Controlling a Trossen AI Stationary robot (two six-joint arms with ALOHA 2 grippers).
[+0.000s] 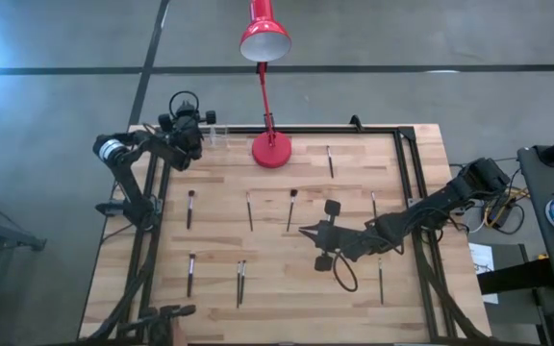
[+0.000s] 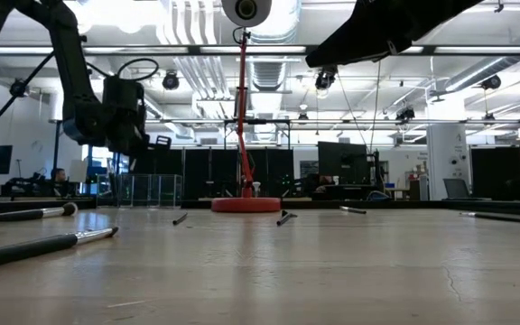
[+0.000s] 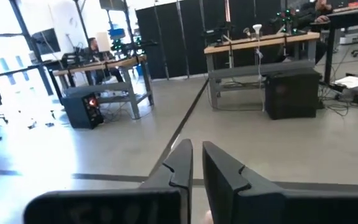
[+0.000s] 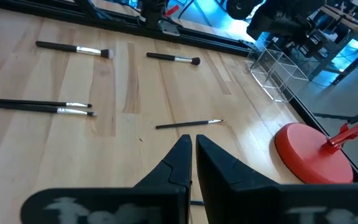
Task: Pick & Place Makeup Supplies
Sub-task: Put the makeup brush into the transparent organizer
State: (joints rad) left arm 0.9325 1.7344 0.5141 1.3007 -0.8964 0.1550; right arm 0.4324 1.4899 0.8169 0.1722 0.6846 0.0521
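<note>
Lying lengthwise front-to-back, makeup brushes [image 1: 189, 208]; right pincer [image 1: 305, 232] closed, empty; left pincer [image 3: 196, 163] slightly parted, empty.

wooden table [image 1: 354, 298] carries scattered makeup brushes [image 1: 189, 208], a red lamp [image 1: 271, 149], a clear holder [image 1: 219, 132].

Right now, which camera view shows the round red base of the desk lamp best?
The high view: the round red lamp base shows whole. The low view shows it edge-on, the right wrist view partly, the left wrist view not at all.

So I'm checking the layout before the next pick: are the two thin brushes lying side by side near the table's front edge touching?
Cannot tell. In the high view the brush pair nearly merges, with no clear gap or contact.
</note>
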